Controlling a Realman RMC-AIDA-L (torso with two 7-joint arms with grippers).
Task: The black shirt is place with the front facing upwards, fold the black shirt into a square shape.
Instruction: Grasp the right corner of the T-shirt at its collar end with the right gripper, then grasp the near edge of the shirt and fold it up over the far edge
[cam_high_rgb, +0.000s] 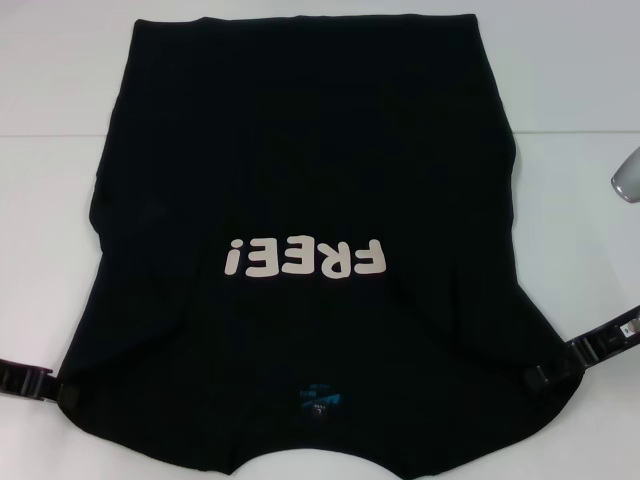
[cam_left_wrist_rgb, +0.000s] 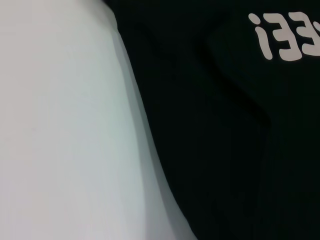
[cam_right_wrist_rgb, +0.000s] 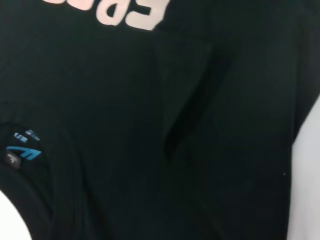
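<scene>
The black shirt (cam_high_rgb: 300, 150) lies spread on the white table (cam_high_rgb: 60, 120), front up, with its collar towards me. Its white "FREE!" lettering (cam_high_rgb: 305, 260) sits mid-chest and its small blue neck label (cam_high_rgb: 318, 400) near the front edge. Both sleeves look tucked in along the sides. My left gripper (cam_high_rgb: 55, 388) is at the shirt's near left shoulder edge. My right gripper (cam_high_rgb: 545, 375) reaches onto the near right shoulder. The left wrist view shows the shirt (cam_left_wrist_rgb: 225, 150) and part of the lettering (cam_left_wrist_rgb: 285, 40). The right wrist view shows the shirt (cam_right_wrist_rgb: 200, 125) and the label (cam_right_wrist_rgb: 22, 152).
A rounded grey object (cam_high_rgb: 628, 175) pokes in at the right edge of the head view. White table shows beside the shirt in the left wrist view (cam_left_wrist_rgb: 60, 125) and in the right wrist view (cam_right_wrist_rgb: 307, 190).
</scene>
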